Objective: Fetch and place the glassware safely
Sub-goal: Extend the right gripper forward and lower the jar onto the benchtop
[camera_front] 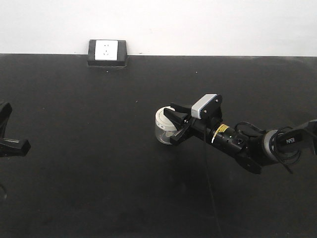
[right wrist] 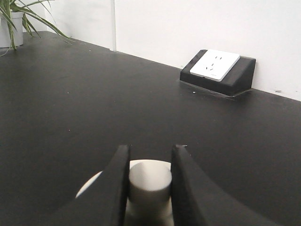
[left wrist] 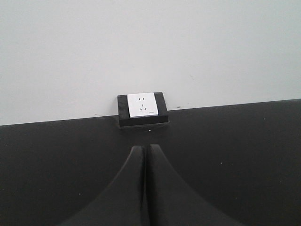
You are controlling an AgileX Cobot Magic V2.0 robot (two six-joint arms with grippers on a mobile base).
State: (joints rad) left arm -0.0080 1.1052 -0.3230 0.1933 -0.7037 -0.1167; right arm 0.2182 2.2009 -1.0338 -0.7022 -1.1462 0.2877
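Broadly, a black table (camera_front: 99,163) fills the scene, backed by a white wall, with a wedge-shaped socket block (camera_front: 107,52) at its far edge. A potted plant (right wrist: 14,21) shows in the right wrist view at the table's far corner.

Next in size, the right arm (camera_front: 257,146) reaches in from the right side, stretched low over the table toward its middle. The left gripper (left wrist: 146,188) sits idle at the left edge, its 2 fingers pressed together on nothing.

The glass jar (camera_front: 165,129) stands upright on the table near the centre, cream-white lid on. The right gripper (right wrist: 149,183) is at it: in the wrist view the 2 fingers flank the lid's knob (right wrist: 149,181) with hardly any gap, so they look closed on the knob rather than on the glass body.

That hold is the risk. If the lid only rests loosely on the jar, lifting by the knob could pull the lid off and leave the jar behind, or raise it briefly and drop it. The knob is small and smooth, so a quick swing or tilt could also let it slip free.
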